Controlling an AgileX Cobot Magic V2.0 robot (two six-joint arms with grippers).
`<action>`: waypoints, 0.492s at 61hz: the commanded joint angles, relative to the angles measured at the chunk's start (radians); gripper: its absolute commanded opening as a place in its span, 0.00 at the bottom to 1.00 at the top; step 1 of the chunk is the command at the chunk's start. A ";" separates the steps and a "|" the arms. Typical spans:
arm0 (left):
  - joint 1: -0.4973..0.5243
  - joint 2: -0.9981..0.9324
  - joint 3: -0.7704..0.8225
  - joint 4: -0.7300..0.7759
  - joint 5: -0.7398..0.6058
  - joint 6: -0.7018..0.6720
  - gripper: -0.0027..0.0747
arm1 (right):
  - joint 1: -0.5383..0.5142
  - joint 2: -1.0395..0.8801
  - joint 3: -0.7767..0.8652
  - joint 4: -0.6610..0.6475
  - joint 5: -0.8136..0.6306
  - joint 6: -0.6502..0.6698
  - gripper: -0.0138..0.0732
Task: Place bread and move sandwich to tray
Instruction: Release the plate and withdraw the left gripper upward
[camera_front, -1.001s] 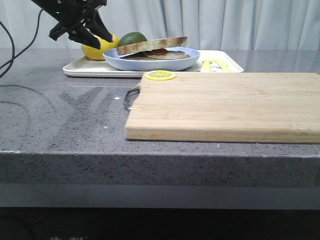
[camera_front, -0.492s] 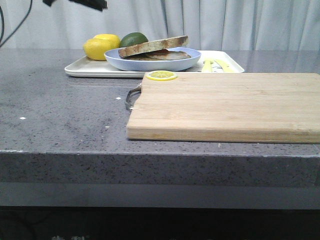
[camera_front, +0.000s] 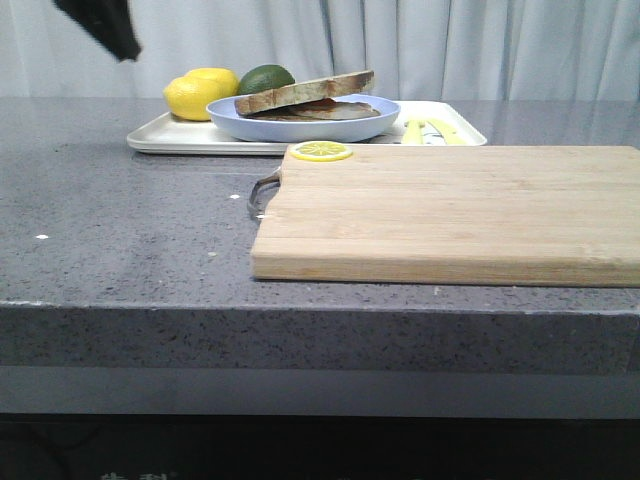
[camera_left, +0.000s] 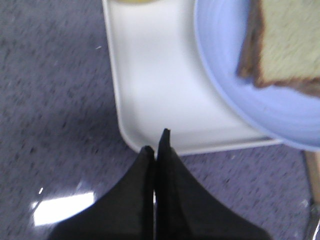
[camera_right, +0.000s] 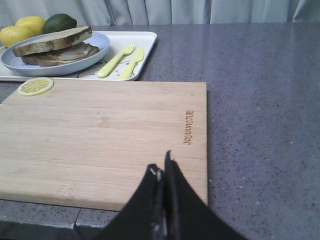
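Observation:
The sandwich (camera_front: 305, 100) lies on a round pale-blue plate (camera_front: 300, 127), which stands on the white tray (camera_front: 190, 140) at the back of the counter. Its top slice of bread (camera_right: 52, 41) rests tilted over the lower layers. My left gripper (camera_left: 156, 142) is shut and empty, hovering over the tray's (camera_left: 160, 100) near corner beside the plate (camera_left: 225, 85). Part of the left arm (camera_front: 105, 25) shows dark at the upper left of the front view. My right gripper (camera_right: 162, 162) is shut and empty above the near edge of the wooden cutting board (camera_right: 100, 130).
Two lemons (camera_front: 195, 95) and a lime (camera_front: 265, 77) sit on the tray behind the plate. A yellow fork (camera_right: 116, 59) and knife (camera_right: 131, 62) lie on its right part. A lemon slice (camera_front: 321, 151) rests on the board's (camera_front: 450, 215) far left corner.
The left arm has lifted away from the lemons and now sits at the upper left corner of the front view. Sandwich, plate and tray have not moved.

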 joint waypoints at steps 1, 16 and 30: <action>0.002 -0.140 0.113 0.047 -0.005 -0.011 0.01 | -0.003 0.009 -0.023 -0.014 -0.075 -0.001 0.09; 0.023 -0.311 0.468 0.070 -0.120 -0.011 0.01 | -0.003 0.009 -0.023 -0.014 -0.075 -0.001 0.09; 0.023 -0.521 0.816 0.070 -0.377 -0.011 0.01 | -0.003 0.009 -0.023 -0.014 -0.075 -0.001 0.09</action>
